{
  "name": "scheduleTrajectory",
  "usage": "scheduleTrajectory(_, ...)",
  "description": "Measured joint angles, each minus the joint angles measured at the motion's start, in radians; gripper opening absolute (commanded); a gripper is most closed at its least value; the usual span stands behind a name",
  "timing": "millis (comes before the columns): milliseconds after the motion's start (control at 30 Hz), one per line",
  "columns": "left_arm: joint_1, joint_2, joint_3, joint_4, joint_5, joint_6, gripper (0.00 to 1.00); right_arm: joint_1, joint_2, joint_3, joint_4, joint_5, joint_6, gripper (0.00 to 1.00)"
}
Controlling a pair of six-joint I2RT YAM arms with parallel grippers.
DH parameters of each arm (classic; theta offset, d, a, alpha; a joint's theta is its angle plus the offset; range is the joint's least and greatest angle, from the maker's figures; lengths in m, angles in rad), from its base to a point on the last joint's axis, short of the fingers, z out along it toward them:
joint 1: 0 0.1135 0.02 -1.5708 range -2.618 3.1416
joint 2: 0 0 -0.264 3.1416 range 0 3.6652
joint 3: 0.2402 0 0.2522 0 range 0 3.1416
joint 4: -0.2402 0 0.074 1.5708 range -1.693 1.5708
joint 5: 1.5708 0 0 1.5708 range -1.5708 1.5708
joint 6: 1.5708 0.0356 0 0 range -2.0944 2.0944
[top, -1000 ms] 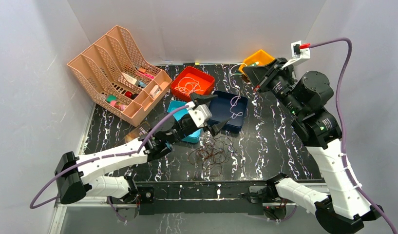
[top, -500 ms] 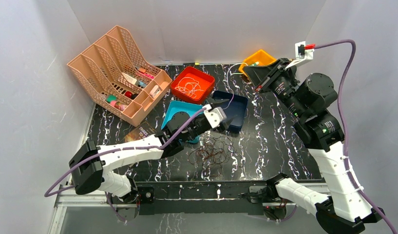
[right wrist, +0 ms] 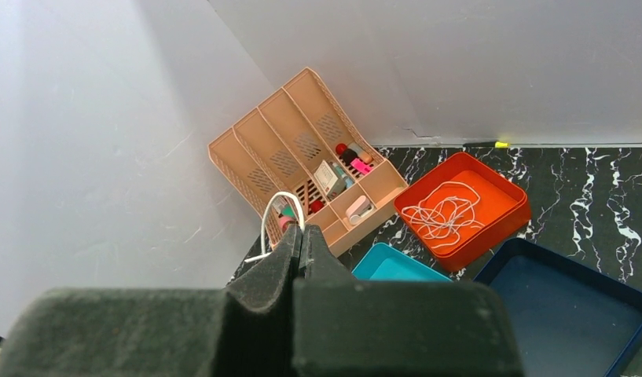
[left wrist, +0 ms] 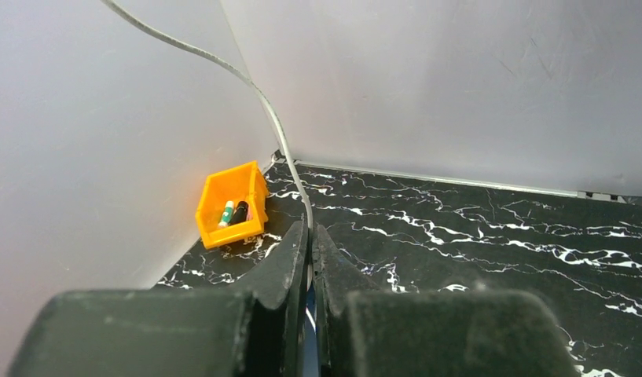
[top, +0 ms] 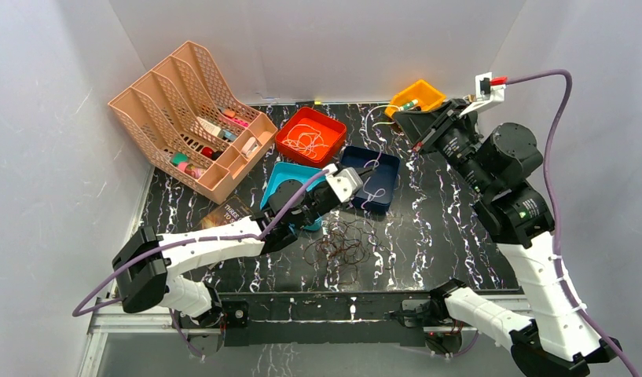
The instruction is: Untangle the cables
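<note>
My left gripper (top: 357,185) hovers over the navy tray (top: 390,169), shut on a thin white cable (left wrist: 262,102). In the left wrist view the cable leaves the fingertips (left wrist: 298,236) and climbs to the upper left. My right gripper (top: 416,144) is raised at the back right, shut on the same kind of white cable, a small loop (right wrist: 282,206) of which sticks out past its tips. A second white cable (top: 306,140) lies coiled in the red-orange tray (top: 333,126). A dark reddish-brown tangle (top: 339,247) lies on the table in front of the trays.
A pink desk organiser (top: 193,118) with small items leans at the back left. A teal tray (top: 286,177) sits beside the navy one. An orange bin (top: 418,93) holding batteries stands at the back right corner. A book (top: 232,212) lies near the left arm.
The left gripper moved right to the navy tray and closed from wide open onto the white cable. The right arm shifted slightly with its grip unchanged.
</note>
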Motion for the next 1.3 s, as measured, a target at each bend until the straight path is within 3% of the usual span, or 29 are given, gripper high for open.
scheduleTrajectory(200, 0.0, -0.031, 0.002, -0.034, -0.056, -0.031, 0.0, 0.0, -0.003, -0.027, 0.001, 0.008, -0.001, 0.02)
scheduleTrajectory(367, 0.005, -0.038, 0.132, -0.273, -0.121, -0.086, 0.0, 0.0, -0.032, -0.077, -0.003, 0.048, -0.008, 0.08)
scheduleTrajectory(533, 0.069, -0.039, 0.284, -0.469, -0.12, -0.173, 0.0, 0.0, -0.069, -0.168, -0.019, 0.102, -0.019, 0.21)
scheduleTrajectory(833, 0.267, -0.013, 0.394, -0.662, -0.057, -0.279, 0.0, 0.0, -0.085, -0.277, -0.094, 0.134, -0.037, 0.46)
scheduleTrajectory(1300, 0.438, 0.219, 0.621, -0.742, 0.066, -0.29, 0.0, 0.0, -0.19, -0.388, -0.147, 0.129, -0.051, 0.48)
